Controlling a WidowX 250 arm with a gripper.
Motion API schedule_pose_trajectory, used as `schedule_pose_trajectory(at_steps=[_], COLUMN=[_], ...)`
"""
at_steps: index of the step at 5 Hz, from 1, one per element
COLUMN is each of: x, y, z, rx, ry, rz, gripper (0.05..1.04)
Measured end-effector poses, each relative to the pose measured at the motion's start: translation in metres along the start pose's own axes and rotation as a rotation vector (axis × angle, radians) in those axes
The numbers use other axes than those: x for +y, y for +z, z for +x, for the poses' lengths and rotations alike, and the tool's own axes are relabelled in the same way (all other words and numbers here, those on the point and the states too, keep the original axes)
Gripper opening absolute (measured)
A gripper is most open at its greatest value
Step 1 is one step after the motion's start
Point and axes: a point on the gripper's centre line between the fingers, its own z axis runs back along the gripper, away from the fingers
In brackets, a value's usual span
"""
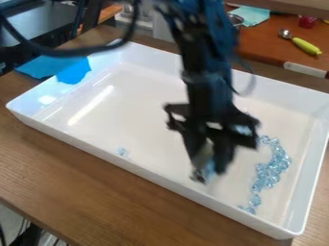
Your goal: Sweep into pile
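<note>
The black gripper (208,174) hangs low inside the white tray, right of its middle, blurred, with something pale and bluish at its tips that I cannot make out. Clear blue beads (271,168) lie in a curved, elongated cluster to the right of the gripper, trailing down toward the tray's near right side. A small bit of clear beads (121,152) lies apart, left of the gripper by the near wall.
The white tray (145,175) has raised walls and stands on a brown wooden table (83,180). A loose blue sheet lies at its far left corner. Behind are a spoon with a yellow-green handle (306,46) and a teal cloth (250,15). A dark cable loops at upper left.
</note>
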Motion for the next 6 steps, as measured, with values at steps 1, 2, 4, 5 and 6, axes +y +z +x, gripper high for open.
schedule_pose_trajectory(at_steps=[1, 2, 4, 5, 6], x=[0.039, 0.081, 0.13, 0.137, 0.141], y=[0.035, 0.048, 0.04, 0.031, 0.026], z=[0.018, 0.019, 0.005, -0.006, -0.006], rx=[-0.046, -0.051, -0.088, -0.095, -0.11], ry=[0.021, 0.007, -0.099, -0.118, -0.128], rz=[-0.024, 0.007, 0.098, 0.107, 0.133], gripper=[0.379, 0.379, 0.378, 0.378, 0.378])
